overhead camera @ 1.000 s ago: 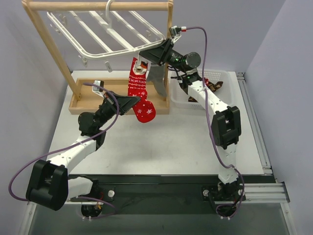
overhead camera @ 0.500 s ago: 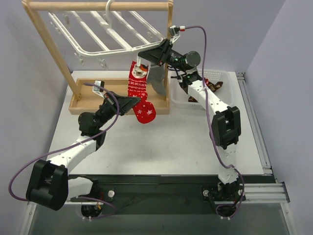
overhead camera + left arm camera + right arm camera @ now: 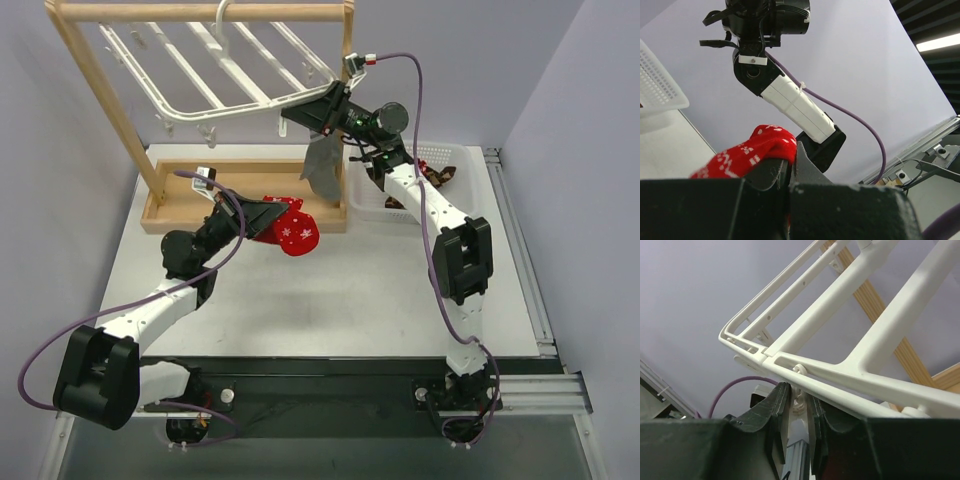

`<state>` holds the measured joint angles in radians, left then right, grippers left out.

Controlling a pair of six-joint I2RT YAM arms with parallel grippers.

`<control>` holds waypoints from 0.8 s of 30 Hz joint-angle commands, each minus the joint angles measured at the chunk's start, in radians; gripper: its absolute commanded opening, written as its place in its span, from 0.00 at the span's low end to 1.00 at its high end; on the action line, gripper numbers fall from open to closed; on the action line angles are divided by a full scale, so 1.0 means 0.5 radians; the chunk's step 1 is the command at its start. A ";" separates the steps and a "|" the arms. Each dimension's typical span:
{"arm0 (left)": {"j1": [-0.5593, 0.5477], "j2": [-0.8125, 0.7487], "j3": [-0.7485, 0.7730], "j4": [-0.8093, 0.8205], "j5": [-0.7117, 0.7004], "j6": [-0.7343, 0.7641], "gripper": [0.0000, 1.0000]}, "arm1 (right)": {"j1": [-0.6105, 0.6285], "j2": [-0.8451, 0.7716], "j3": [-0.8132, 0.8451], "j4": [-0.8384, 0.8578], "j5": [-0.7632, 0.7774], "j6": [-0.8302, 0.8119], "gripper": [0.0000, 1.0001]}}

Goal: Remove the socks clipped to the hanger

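The white hanger (image 3: 225, 100) hangs from the wooden rack's top bar. My right gripper (image 3: 292, 118) is shut on a small clip (image 3: 803, 401) under the hanger's near rim (image 3: 850, 377). No sock shows in that clip. A grey sock (image 3: 322, 168) hangs just below and right of it. My left gripper (image 3: 281, 214) is shut on a red sock with white pattern (image 3: 296, 233), which is free of the hanger and droops low over the tray's front edge. In the left wrist view the red sock (image 3: 752, 150) drapes over the shut fingers (image 3: 807, 167).
The wooden rack has a slanted post (image 3: 100, 105) and a tray base (image 3: 180, 205). A white basket (image 3: 440, 155) at the right rear holds brown-and-black argyle socks (image 3: 441, 178). The right arm (image 3: 795, 102) crosses the left wrist view.
The red sock has come out of the clip and dropped down to my left gripper, which still holds it. The hanger's near rim has hardly moved. My right gripper stays on the clip.
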<state>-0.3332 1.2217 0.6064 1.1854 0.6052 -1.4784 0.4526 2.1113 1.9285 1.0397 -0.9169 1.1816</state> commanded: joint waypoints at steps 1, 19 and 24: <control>-0.012 -0.041 0.002 0.053 0.038 0.021 0.00 | 0.012 -0.099 -0.080 -0.143 -0.007 -0.089 0.22; -0.009 -0.069 0.070 0.001 0.063 0.033 0.00 | 0.000 -0.326 -0.283 -0.781 -0.044 -0.418 0.72; 0.004 -0.102 0.067 -0.048 0.032 0.048 0.00 | -0.009 -0.590 -0.613 -1.005 -0.108 -0.633 0.78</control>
<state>-0.3340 1.2118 0.6064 1.1568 0.6189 -1.4776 0.4519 1.9610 1.7130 0.6140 -0.9207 0.9638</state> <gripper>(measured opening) 0.047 0.763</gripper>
